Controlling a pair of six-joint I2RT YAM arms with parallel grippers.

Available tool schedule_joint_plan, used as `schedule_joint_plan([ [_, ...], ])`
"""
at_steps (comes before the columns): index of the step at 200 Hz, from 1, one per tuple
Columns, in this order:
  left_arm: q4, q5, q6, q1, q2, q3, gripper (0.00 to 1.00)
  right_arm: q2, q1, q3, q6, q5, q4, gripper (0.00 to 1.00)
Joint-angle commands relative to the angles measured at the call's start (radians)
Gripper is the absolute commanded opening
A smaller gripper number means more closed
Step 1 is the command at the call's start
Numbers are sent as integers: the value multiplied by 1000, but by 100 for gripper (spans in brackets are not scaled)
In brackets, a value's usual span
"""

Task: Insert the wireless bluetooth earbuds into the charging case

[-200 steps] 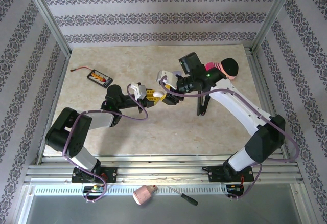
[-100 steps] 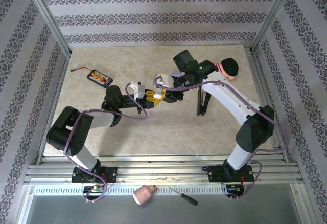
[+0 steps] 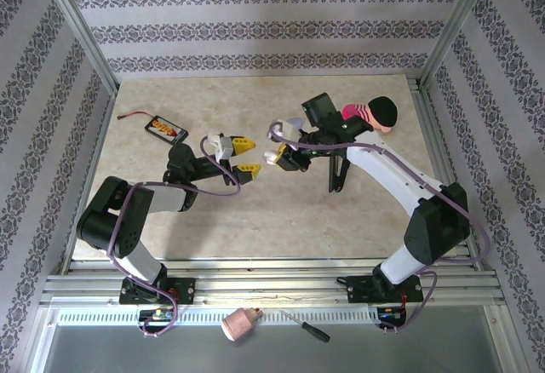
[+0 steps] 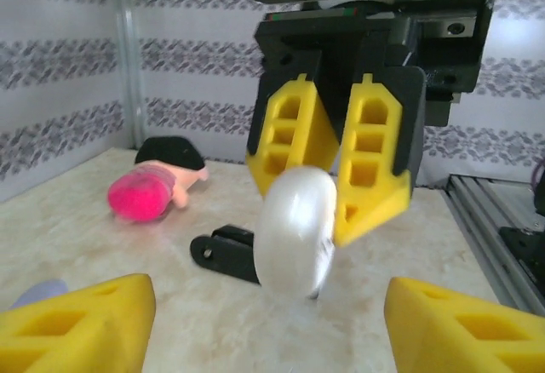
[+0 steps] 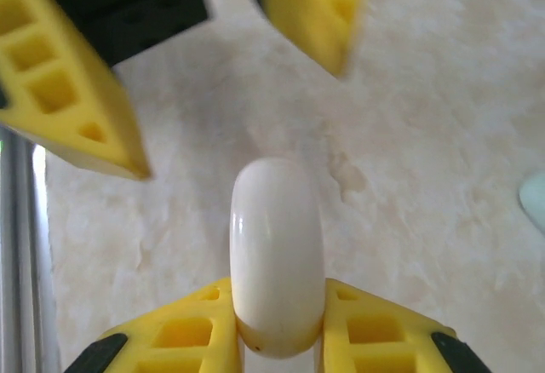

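Note:
The charging case point(image 3: 272, 157) is a white pebble-like shell, held edge-up above the table's middle. My right gripper point(image 3: 281, 155) is shut on it, the yellow fingers point(image 4: 294, 130) pinching its two flat sides point(image 5: 277, 245). My left gripper point(image 3: 246, 157) is open just left of the case and apart from it, its fingers point(image 4: 77, 322) wide on either side with nothing between them. A lilac rounded piece point(image 4: 36, 292) and a mint-green edge point(image 5: 535, 194) lie on the table. I cannot tell whether they are earbuds.
A doll point(image 3: 375, 113) with a pink dress and black hair lies at the back right. A black bracket point(image 3: 337, 173) lies under the right arm. A black and orange pack point(image 3: 166, 129) sits at the back left. A screwdriver point(image 3: 305, 326) lies off the table's front.
The right gripper closed on the case while the left still held it. The left gripper has since opened and drawn back left, leaving the case in the right gripper.

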Motion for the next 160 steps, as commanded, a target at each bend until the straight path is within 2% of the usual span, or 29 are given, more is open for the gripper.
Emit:
schedule_joint_plan([
  [1, -43, -76, 92, 27, -62, -49, 78, -26, -27, -94, 338, 31, 289, 20],
  [12, -141, -117, 175, 29, -104, -64, 81, -16, -38, -133, 456, 53, 349, 20],
  [43, -568, -173, 451, 27, -204, -30, 86, 45, -53, -204, 739, 70, 488, 22],
  [72, -824, -248, 602, 20, -262, 11, 91, 134, -50, -265, 940, 59, 648, 23],
  [97, -922, -323, 668, 17, -283, 23, 95, 225, -50, -291, 1058, 49, 747, 23],
  [118, -952, -329, 680, 16, -285, 30, 96, 295, -50, -307, 1127, 22, 824, 24],
  [160, -962, -323, 665, 12, -284, 33, 100, 365, -51, -306, 1122, 79, 795, 28],
])
